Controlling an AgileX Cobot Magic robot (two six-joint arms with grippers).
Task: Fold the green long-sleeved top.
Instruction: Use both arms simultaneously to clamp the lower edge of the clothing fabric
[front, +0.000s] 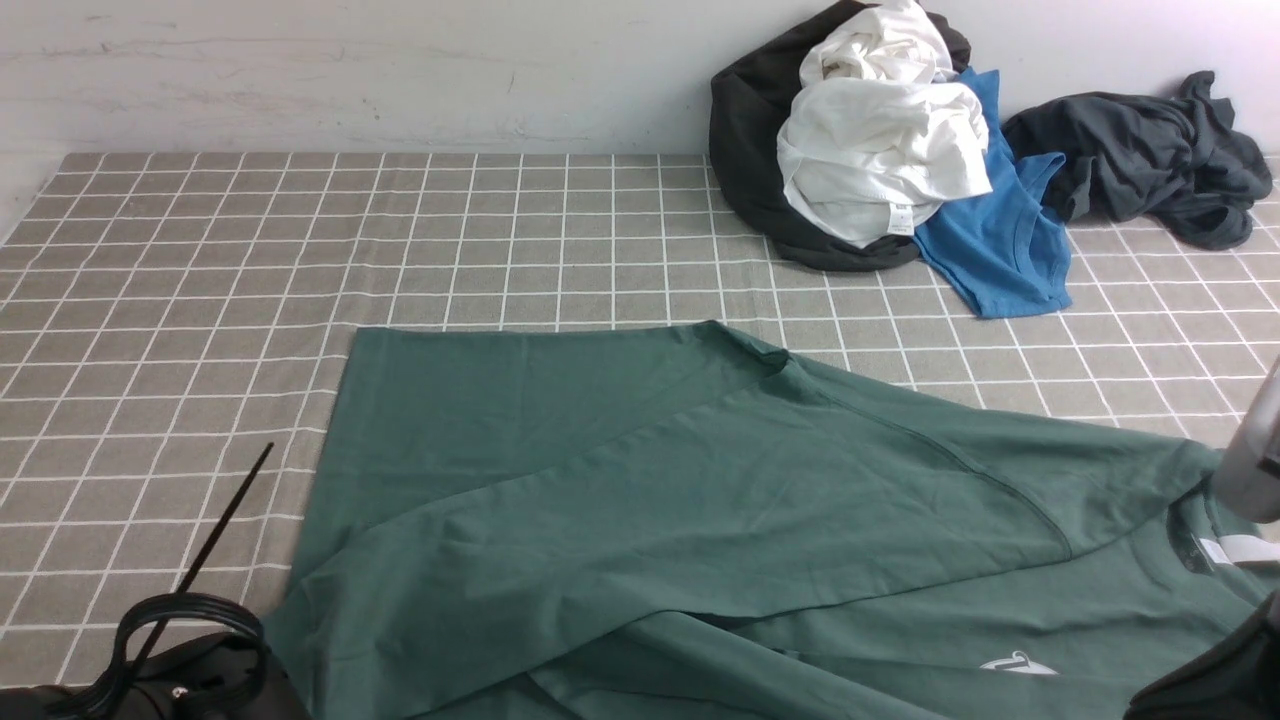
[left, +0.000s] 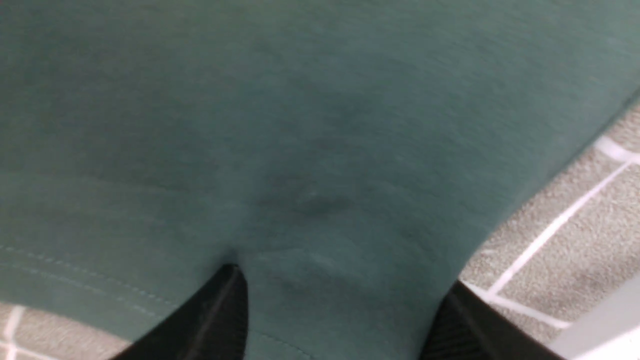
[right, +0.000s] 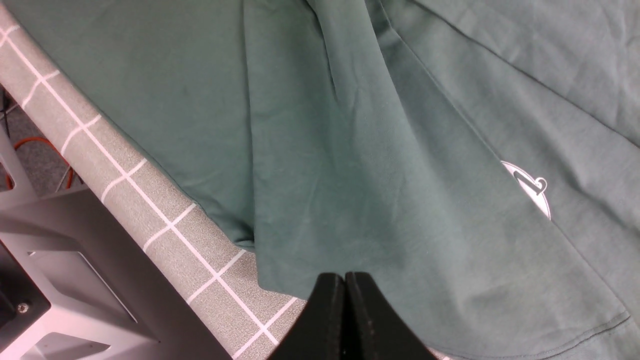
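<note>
Green long-sleeved top (front: 700, 500) spread along bench (front: 200, 300) near edge, sleeve (front: 800, 470) crossed over body; right gripper (right: 345, 282) shut empty above cloth, left gripper (left: 342, 280) wide astride it; mid-fold, left probably must close before lifting

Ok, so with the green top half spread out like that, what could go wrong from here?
The right gripper is shut above the green top and holds no cloth, so a lift might come up empty. The left gripper is open with cloth bulging between its fingers, so closing may grab several layers. The top lies near the table edge, so a pull could drag it off.
</note>
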